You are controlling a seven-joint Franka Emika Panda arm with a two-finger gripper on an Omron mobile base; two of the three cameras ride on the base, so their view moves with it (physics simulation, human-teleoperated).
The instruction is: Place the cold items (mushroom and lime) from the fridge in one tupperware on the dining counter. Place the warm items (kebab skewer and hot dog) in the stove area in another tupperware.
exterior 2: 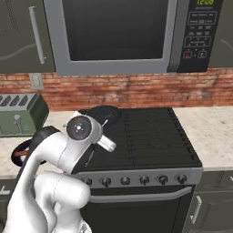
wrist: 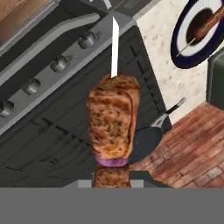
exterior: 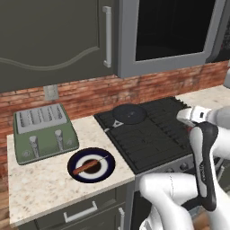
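Landmark: we take the stove (exterior: 152,130) as our reference, black grates and a row of knobs along its front.
Kebab skewer: here it is in the hand view, the kebab skewer (wrist: 113,118) rising straight from our gripper (wrist: 112,180), browned meat chunks and a purple slice low down, the white stick pointing toward the stove's knob edge, all of it up in the air above the grates.
Hand: we are clenched on the kebab skewer's lower end; the fingertips themselves are masked at the bottom of the hand view.
Hot dog: waiting on the blue-rimmed plate (exterior: 74,168) on the counter just left of the stove, the hot dog (exterior: 85,168) lying across its middle, nothing touching it.
Pan: a small dark pan (exterior: 129,113) sits on the stove's rear left burner.
Toaster: the green toaster (exterior: 42,130) stands left of the stove, behind the plate.
Done so far: we judge one warm item lifted, nothing boxed yet.
Left to do: carry this skewer to a tupperware, fetch the hot dog, then mushroom and lime.
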